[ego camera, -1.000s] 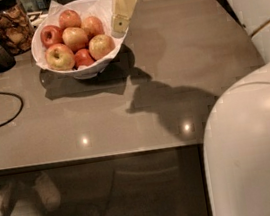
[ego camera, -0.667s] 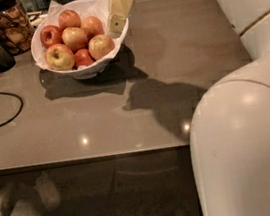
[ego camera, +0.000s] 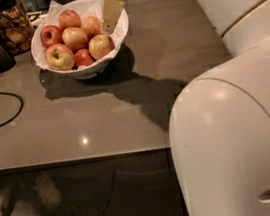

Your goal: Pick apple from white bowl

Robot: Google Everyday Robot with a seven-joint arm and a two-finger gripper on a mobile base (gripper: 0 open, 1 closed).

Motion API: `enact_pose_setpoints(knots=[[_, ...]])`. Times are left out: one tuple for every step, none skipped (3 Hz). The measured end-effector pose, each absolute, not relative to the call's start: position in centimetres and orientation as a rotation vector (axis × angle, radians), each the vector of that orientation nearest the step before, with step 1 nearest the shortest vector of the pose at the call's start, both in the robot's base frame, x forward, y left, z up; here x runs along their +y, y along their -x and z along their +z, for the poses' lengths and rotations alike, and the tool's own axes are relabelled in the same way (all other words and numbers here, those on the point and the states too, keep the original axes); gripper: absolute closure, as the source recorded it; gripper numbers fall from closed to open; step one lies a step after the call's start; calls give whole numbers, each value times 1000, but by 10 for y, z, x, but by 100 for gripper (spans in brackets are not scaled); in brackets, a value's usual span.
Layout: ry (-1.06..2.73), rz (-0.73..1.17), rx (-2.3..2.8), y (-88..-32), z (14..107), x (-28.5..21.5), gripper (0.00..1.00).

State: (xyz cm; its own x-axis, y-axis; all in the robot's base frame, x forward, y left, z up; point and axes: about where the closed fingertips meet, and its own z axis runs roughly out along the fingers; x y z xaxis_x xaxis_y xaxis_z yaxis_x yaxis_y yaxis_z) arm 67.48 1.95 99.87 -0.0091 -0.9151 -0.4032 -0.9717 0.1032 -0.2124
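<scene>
On the grey counter (ego camera: 76, 119), the white bowl (ego camera: 48, 67) holds several apples; the apple (ego camera: 100, 45) lies at its right side; the gripper (ego camera: 111, 22) hovers just above it, its opening impossible to tell; the approach seems underway; next, it should lower around that apple.

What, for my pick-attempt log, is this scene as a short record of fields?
surface: grey-brown table
white bowl: far left part of the table, paper-lined, seven apples visible inside
apple: pale yellow-orange with a red blush, at the bowl's right side, nearest the gripper
gripper: over the bowl's right rim, angled down just above the apple; contact unclear
arm: white, fills the right foreground
nearby: jar of brown snacks left of the bowl; black cable looped on the table
</scene>
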Motion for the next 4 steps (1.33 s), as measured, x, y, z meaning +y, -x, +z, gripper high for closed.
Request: enact_pose_setpoints(knots=[[1849,179,1955,-679,993,27,37],[1865,186,1955,-682,988,35,32],[1879,193,1954,-684,983,42,32],[1885,197,1957,-687,980,46,31]])
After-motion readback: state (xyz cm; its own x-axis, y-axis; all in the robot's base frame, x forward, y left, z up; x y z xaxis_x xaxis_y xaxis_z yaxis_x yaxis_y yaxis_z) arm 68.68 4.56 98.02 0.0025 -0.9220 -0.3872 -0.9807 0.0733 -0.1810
